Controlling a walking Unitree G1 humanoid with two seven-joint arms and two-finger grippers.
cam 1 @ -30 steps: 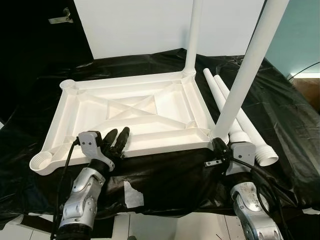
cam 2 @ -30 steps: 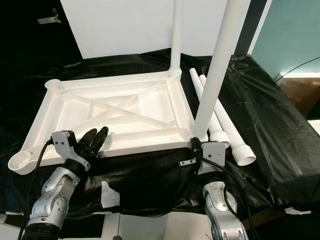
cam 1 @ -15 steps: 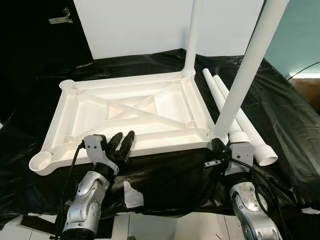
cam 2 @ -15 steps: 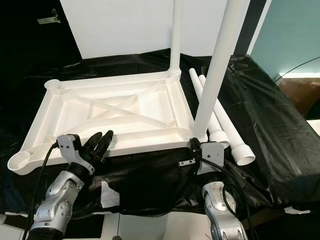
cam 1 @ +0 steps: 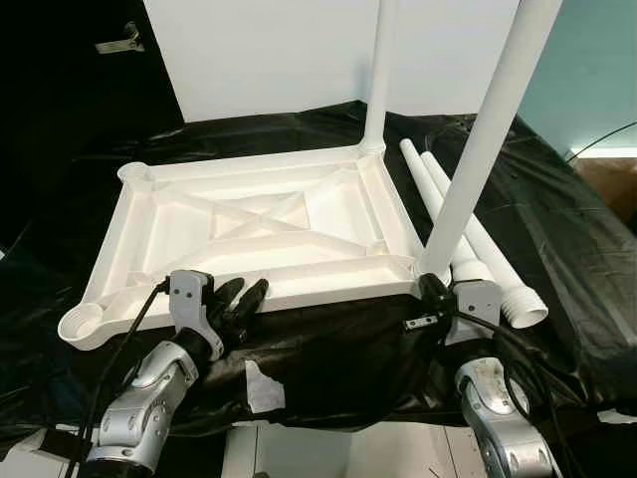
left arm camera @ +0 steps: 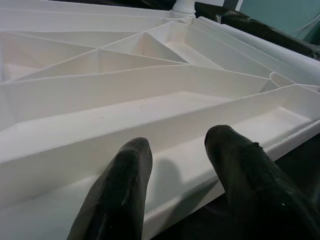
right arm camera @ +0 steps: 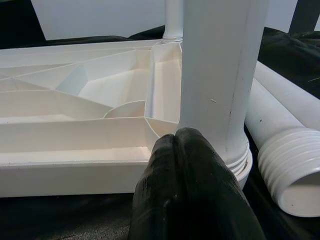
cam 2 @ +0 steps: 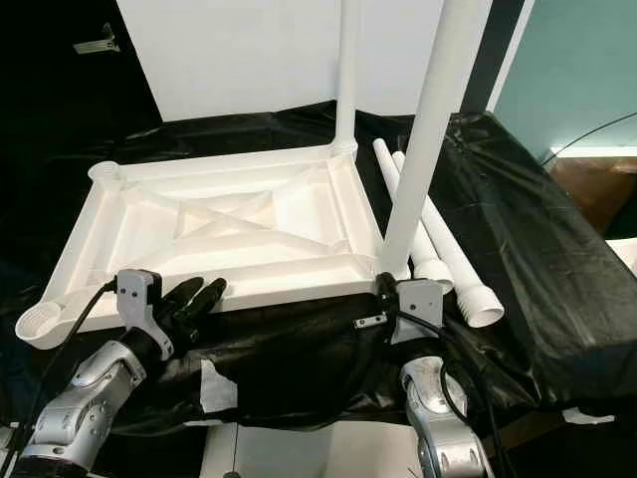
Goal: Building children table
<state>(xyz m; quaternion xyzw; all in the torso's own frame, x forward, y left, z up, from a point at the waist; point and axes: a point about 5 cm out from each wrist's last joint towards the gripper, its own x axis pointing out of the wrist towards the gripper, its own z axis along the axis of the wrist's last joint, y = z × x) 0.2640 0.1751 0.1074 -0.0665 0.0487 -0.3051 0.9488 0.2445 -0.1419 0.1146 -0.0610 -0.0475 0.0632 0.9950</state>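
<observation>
The white plastic tabletop [cam 1: 264, 239] lies upside down on the black sheet [cam 1: 557, 229], ribbed underside up, its long axis running from the robot's left to its right. Four table legs are in view. Two stand upright in the tabletop's right-hand corners: the far-right leg [cam 1: 378, 75] and the near-right leg [cam 1: 488, 139], which leans slightly rightward at its top. Two loose legs [cam 1: 478, 239] lie side by side on the sheet just right of the tabletop, pointing away from the robot with their threaded ends nearest it. The two left-hand sockets, near [cam 1: 85, 324] and far [cam 1: 134, 172], hold nothing. The left gripper [cam 1: 244, 301] sits at the tabletop's near edge, fingers [left arm camera: 120, 195] spread apart. The right gripper [cam 1: 430, 290] is at the base of the near-right leg, its fingers seemingly pressed together against it, though the wrist view is too close to be sure.
</observation>
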